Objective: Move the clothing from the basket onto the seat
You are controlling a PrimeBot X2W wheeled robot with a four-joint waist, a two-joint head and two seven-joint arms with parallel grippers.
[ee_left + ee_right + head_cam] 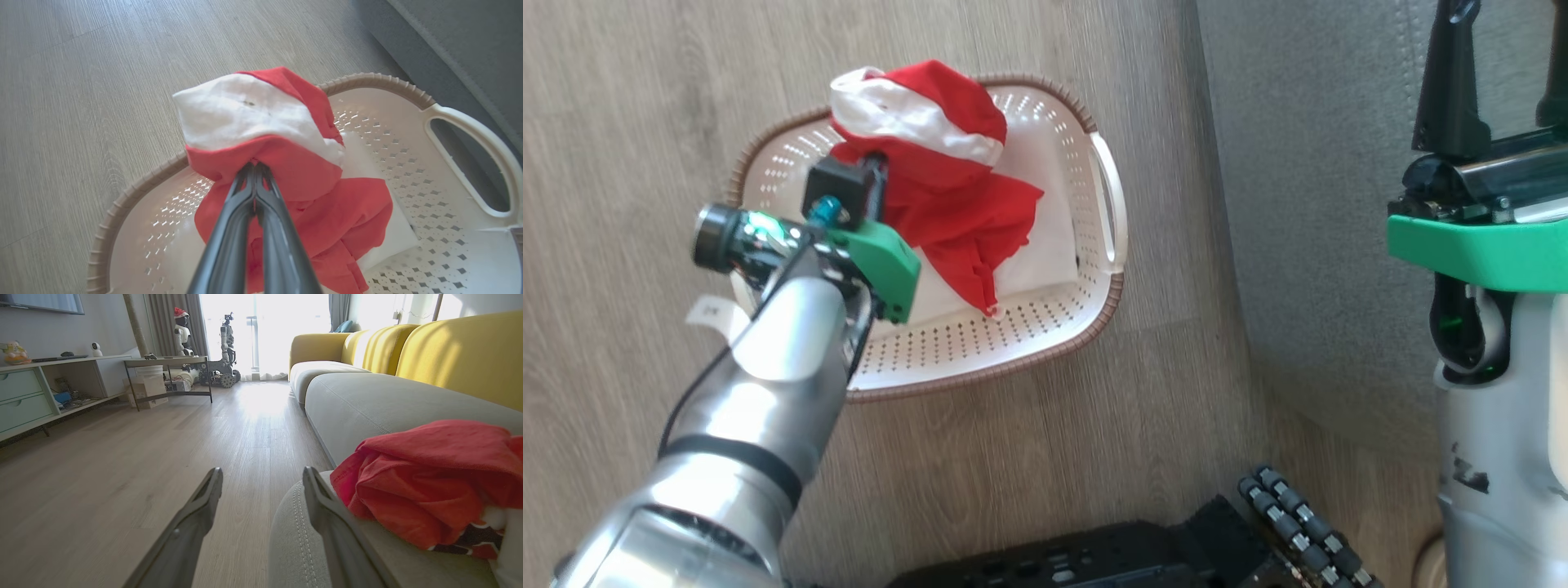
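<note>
On the left, my left gripper (254, 167) is clamped tight on a fold of the red-and-white garment (261, 122), with both fingers pressed together and the cloth bunched over their tips. The garment's white panel stands up above the pinch, and its red tail hangs down into the basket (980, 335), which sits on the wood floor (645, 98). A white layer (1045, 245) lies under the red cloth. I cannot tell whether it belongs to the same garment.

I judge the step in hand to be the lift-out. To do it well, I would raise the arm straight up until the trailing hem clears the brown rim. Only then would I swing right, so the basket is not dragged along. The pinch holds just 1 fold, so a slow, smooth rise suits it better than a jerk.

Further right, the grey seat (1307, 204) stands just beside the basket. My right gripper (261, 475) hangs over its rounded edge with the fingers spread and nothing between them. A second red garment (425, 477) lies on the seat near it, so I would set this 1 down beside that heap.
</note>
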